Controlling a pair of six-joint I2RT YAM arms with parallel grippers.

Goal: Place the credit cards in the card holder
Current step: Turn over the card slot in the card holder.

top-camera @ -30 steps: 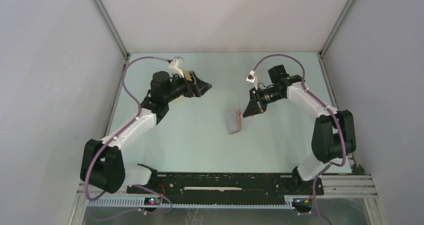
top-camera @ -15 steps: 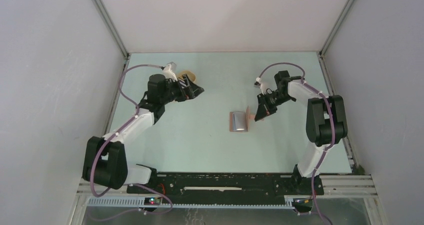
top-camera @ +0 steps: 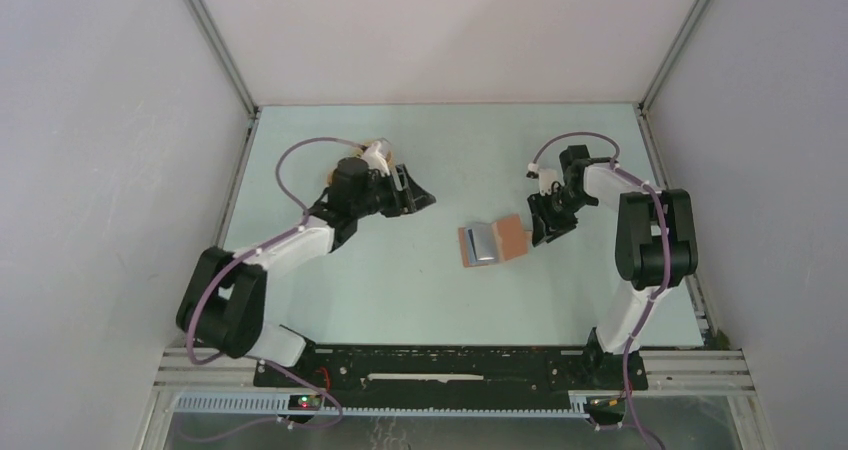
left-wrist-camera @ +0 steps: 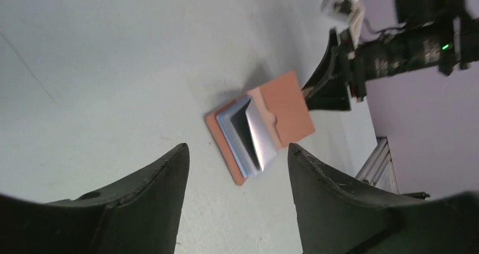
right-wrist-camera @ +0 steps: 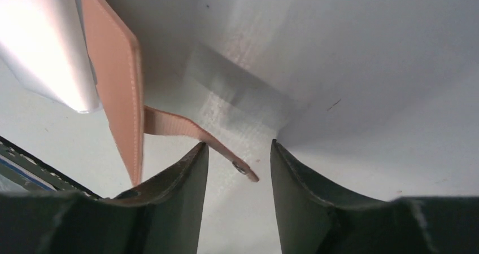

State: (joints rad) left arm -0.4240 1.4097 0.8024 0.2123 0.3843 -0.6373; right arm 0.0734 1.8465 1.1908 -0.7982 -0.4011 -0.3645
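Note:
The reddish-brown card holder (top-camera: 489, 241) lies open on the table between the arms, its flap (left-wrist-camera: 288, 107) turned out to the right. Inside it, in the left wrist view, are light blue lining, a dark layer and a shiny white sheet (left-wrist-camera: 261, 135); I cannot tell whether these are the credit cards. My right gripper (right-wrist-camera: 238, 143) is open just right of the flap (right-wrist-camera: 118, 96), and the snap tab (right-wrist-camera: 197, 132) runs loosely between its fingers. My left gripper (left-wrist-camera: 237, 147) hangs open with nothing in it, left of the holder (left-wrist-camera: 226, 135) and apart from it.
A yellow tray (top-camera: 384, 151) peeks out behind the left wrist at the back left. The side walls of the enclosure stand close to both arms, and the right arm (top-camera: 650, 230) is folded near the right wall.
The right gripper has opened and let go of the holder's flap, which now leans out to the right, still raised off the table. The left arm has come down lower.

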